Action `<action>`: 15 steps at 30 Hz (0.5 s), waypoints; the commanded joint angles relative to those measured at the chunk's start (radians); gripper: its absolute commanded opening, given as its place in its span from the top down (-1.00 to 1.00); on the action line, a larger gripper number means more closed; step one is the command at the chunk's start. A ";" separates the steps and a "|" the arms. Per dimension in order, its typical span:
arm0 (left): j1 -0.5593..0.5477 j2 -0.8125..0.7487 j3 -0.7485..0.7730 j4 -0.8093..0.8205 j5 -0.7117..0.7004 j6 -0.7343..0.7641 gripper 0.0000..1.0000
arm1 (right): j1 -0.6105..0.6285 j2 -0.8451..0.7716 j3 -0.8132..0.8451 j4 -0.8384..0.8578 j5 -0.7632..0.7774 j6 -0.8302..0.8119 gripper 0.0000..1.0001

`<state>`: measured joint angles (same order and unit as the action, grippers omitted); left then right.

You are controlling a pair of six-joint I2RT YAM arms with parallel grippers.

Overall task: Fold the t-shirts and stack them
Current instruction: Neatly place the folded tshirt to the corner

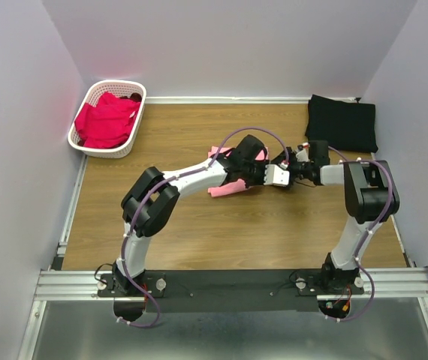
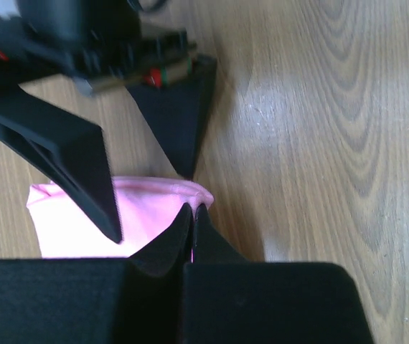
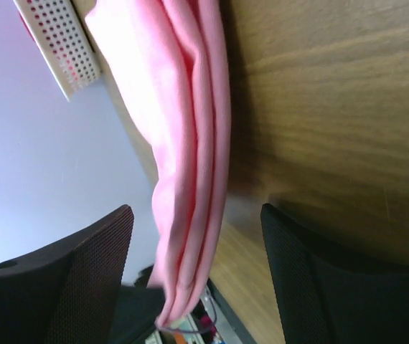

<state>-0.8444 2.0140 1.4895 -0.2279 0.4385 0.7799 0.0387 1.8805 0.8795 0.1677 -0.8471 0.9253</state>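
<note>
The light salmon-pink soft fabric t-shirt (image 3: 190,136) lies near the middle of the wooden table (image 1: 199,232), gathered into a narrow layered band beneath the two wrists. The left end effector (image 2: 194,209) is pressed together, pinching one edge of this band. The right end effector (image 3: 196,211) is spread. The band passes through the gap between its fingers and, as far as the right wrist view shows, touches neither. The band's long axis runs along the fingers rather than across them, and the table surface lies to one side of the gap. Judgement: the right arm is placed for the second grasp, and closing where it stands should take all layers if the band sits centred in the gap.
</note>
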 commanded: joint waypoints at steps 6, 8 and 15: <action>0.007 -0.035 0.054 -0.033 0.066 -0.041 1.00 | 0.043 0.072 -0.031 0.300 0.243 0.145 -0.22; 0.007 -0.034 0.052 -0.033 0.069 -0.045 1.00 | 0.058 0.091 -0.025 0.315 0.261 0.164 -0.15; 0.008 -0.015 0.067 -0.028 0.081 -0.077 1.00 | 0.099 0.160 0.026 0.335 0.327 0.164 0.05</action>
<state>-0.8387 2.0140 1.5185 -0.2470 0.4717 0.7341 0.1146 1.9842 0.8783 0.4713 -0.6186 1.0859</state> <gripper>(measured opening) 0.010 0.504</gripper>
